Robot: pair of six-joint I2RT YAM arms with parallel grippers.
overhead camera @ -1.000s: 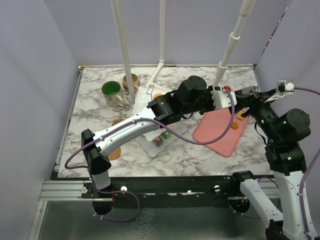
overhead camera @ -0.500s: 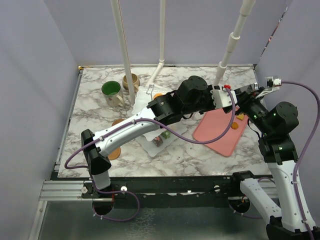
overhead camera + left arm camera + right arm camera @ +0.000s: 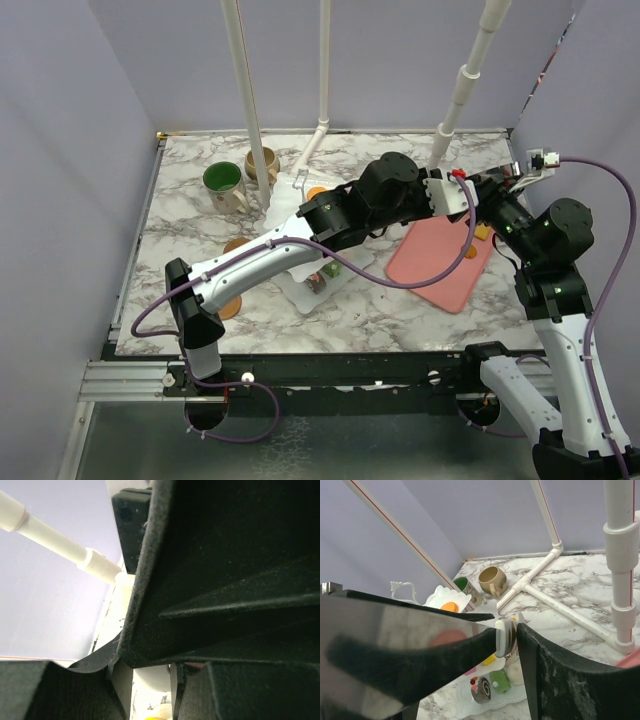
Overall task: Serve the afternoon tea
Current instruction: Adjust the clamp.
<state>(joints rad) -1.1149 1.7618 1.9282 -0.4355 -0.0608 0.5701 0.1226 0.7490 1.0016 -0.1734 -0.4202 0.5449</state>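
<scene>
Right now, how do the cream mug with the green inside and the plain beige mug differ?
The cream mug with the green inside is bright green within; the plain beige mug is brownish within. The green-lined one stands farther left and nearer the front; the beige one sits by a white pole. Both have handles.

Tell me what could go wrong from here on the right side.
The biscuit is pinched only at the very tips of the right gripper, so it could slip out. The left arm stretches over the tiered stand, ending close beside the right gripper; heading for the stand may bump it.
</scene>
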